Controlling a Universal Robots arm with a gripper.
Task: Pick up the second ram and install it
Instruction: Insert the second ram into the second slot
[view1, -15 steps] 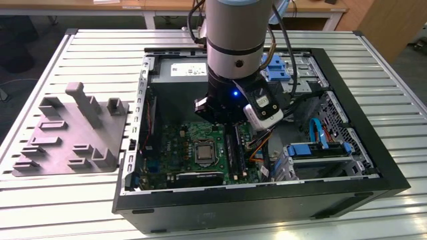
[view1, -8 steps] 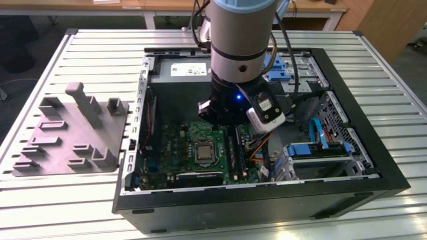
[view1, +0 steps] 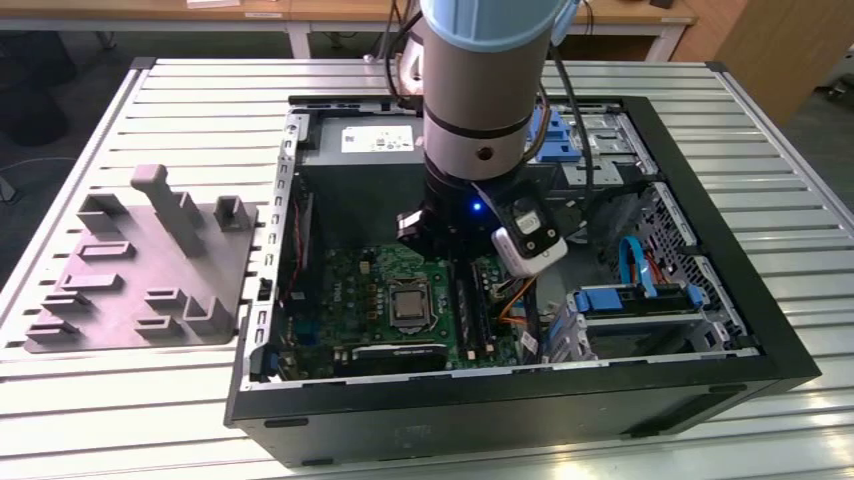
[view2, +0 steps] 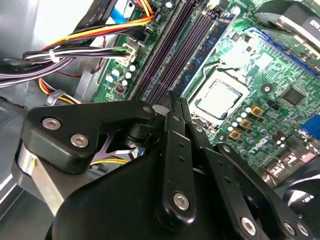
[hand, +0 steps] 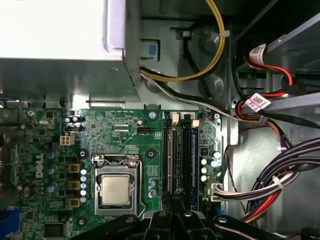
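Alignment matters most here: gripper (view2: 176, 100) is pinched almost shut right over the slot rails (view2: 165, 55), and I can't tell if it actually has hold of anything. Pretty sure the second ram (view2: 210, 47) is standing in the rail on the CPU (view2: 220, 100) side, in line with the tips. I'd push dead straight and evenly, staying clear of the cables (view2: 75, 42) on the rails' other side.

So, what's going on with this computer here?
A robot arm reaches into the open computer case. Its claw hangs just above the black memory slots, beside the processor. One blue-green memory stick stands in a slot. I can't tell whether the claw holds anything.
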